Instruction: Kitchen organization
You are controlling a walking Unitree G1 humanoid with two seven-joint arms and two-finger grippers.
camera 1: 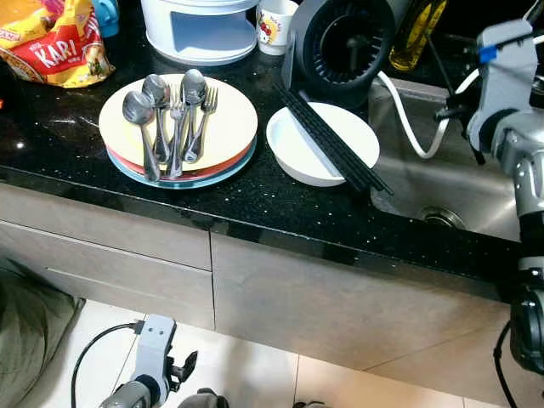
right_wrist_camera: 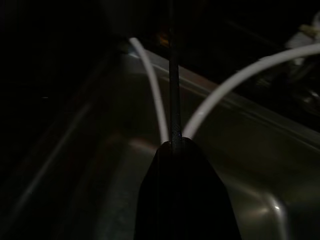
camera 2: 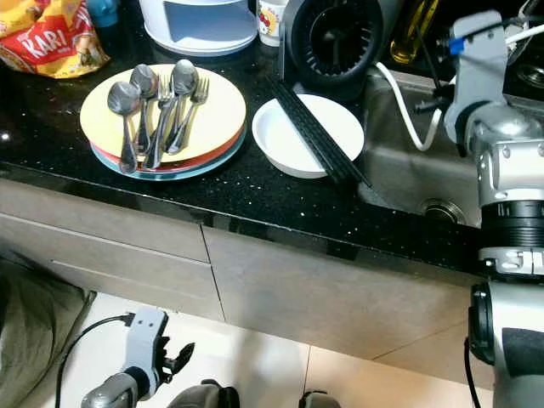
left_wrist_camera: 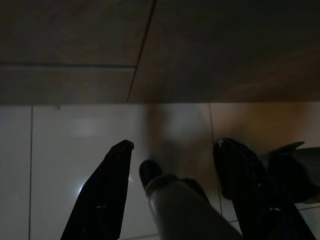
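Observation:
A stack of plates [camera 1: 229, 127], yellow on top, lies on the black counter with several spoons and forks [camera 1: 170, 119] on it. Beside it a white bowl [camera 1: 314, 161] carries a bundle of black chopsticks [camera 1: 327, 140] across its rim. My right gripper [right_wrist_camera: 175, 146] hovers above the steel sink [camera 1: 476, 195], shut on a single thin black chopstick [right_wrist_camera: 173, 75] that points up from its fingers. My left gripper [left_wrist_camera: 176, 144] hangs low over the floor tiles, open, with nothing held.
At the back of the counter are a snack bag [camera 1: 59, 42], a white container [camera 1: 200, 30], a mug [camera 1: 274, 25] and a black round appliance [camera 1: 344, 42]. A white hose dips into the sink. Grey drawers [camera 1: 110, 246] front the counter.

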